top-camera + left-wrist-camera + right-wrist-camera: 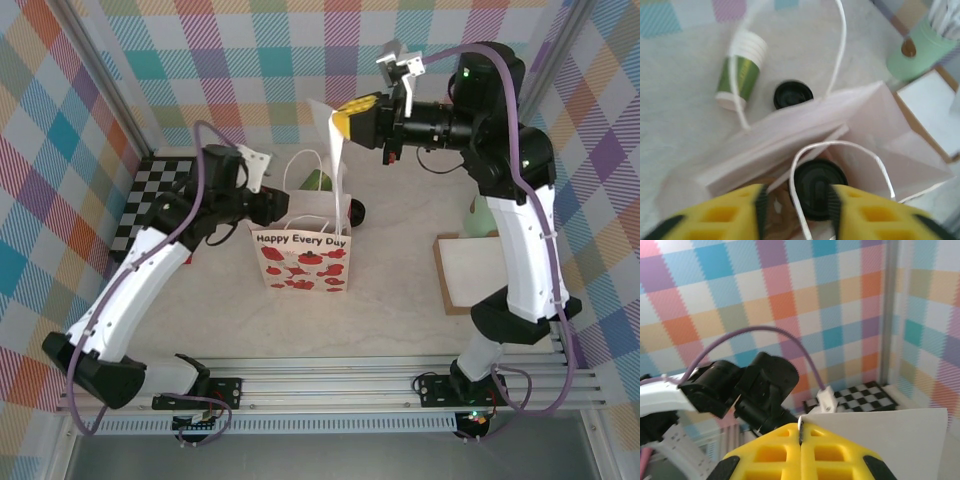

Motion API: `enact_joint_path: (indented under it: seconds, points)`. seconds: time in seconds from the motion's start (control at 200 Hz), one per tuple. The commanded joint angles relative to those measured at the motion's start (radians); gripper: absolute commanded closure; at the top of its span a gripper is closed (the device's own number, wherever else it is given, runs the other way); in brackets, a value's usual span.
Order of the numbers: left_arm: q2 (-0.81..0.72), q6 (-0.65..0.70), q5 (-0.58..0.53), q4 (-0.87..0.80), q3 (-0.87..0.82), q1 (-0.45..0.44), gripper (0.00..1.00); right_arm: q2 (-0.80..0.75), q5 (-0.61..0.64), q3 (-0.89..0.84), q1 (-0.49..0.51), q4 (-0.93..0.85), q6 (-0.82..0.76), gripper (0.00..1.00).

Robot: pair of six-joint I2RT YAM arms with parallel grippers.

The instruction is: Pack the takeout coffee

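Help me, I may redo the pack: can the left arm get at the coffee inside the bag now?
Probably yes. The bag stands open by itself, and the coffee sits right below the open jaws of the left gripper; only a white handle loop arcs over it.

The bag (300,258) is white paper, matt and a little creased. The takeout coffee (817,187) inside it has a shiny black plastic lid. The cup stack (738,75) is glossy green paper. The loose lid (792,94) is black plastic. The table (400,320) looks pale and rough. The rails (330,385) along its near edge are bare metal.
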Motion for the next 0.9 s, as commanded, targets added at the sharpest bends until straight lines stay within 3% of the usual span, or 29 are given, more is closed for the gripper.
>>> enact_joint_path:
  seconds: [0.0, 0.15, 0.33, 0.44, 0.635, 0.895]
  points:
    - [-0.091, -0.039, -0.033, 0.098, -0.040, 0.064, 0.50, 0.035, -0.163, 0.043, 0.026, -0.039, -0.025, 1.00]
    - [-0.163, 0.024, 0.103, 0.137, -0.068, 0.145, 0.30, 0.057, -0.223, 0.044, 0.037, -0.051, -0.060, 1.00]
    - [-0.178, 0.203, 0.445, 0.173, -0.057, 0.184, 0.04, 0.079, -0.003, -0.006, 0.038, -0.105, -0.190, 1.00]
    - [-0.148, 0.290, 0.579, 0.198, -0.037, 0.192, 0.00, 0.113, 0.010, -0.036, 0.038, -0.058, -0.209, 1.00]
    - [-0.084, 0.325, 0.479, 0.329, -0.035, 0.175, 0.00, 0.230, -0.151, 0.125, 0.056, -0.090, -0.177, 1.00]
    - [-0.006, 0.391, 0.515, 0.405, 0.011, 0.105, 0.00, 0.265, -0.209, 0.129, 0.098, -0.103, -0.167, 1.00]
